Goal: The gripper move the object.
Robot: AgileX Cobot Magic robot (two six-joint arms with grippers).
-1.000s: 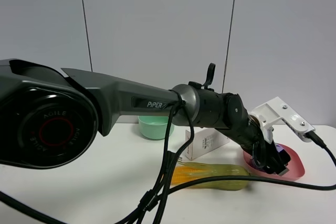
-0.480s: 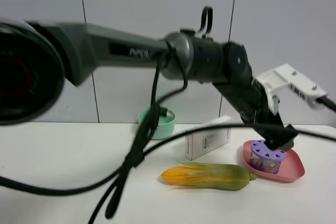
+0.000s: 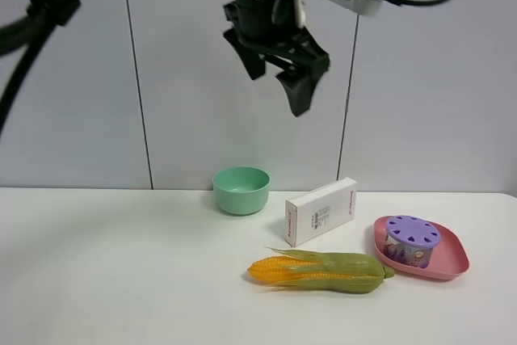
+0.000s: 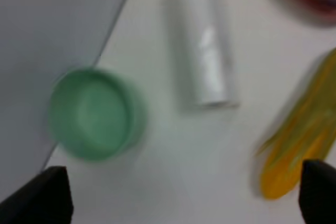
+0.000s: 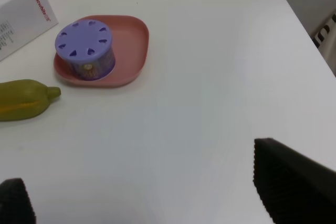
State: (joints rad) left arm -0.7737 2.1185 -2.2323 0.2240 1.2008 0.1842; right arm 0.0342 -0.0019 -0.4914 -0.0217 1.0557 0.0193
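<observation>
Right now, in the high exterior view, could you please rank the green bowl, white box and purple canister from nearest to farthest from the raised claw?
1. Green bowl, below the left claw, slightly left, and white box, below, slightly right: too close to call.
2. Purple canister, on the pink plate, far right: farthest.

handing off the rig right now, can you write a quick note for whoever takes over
Left gripper: raised high above the table, jaws open, holding nothing.
Right gripper: jaws open and empty, above bare table.
Purple canister: upright on the pink plate at the table's right, beside the corn and white box; green bowl sits behind.
Done: canister sits on the plate, free of both grippers.
Left: nothing obvious; confirm the plate was the target.
</observation>
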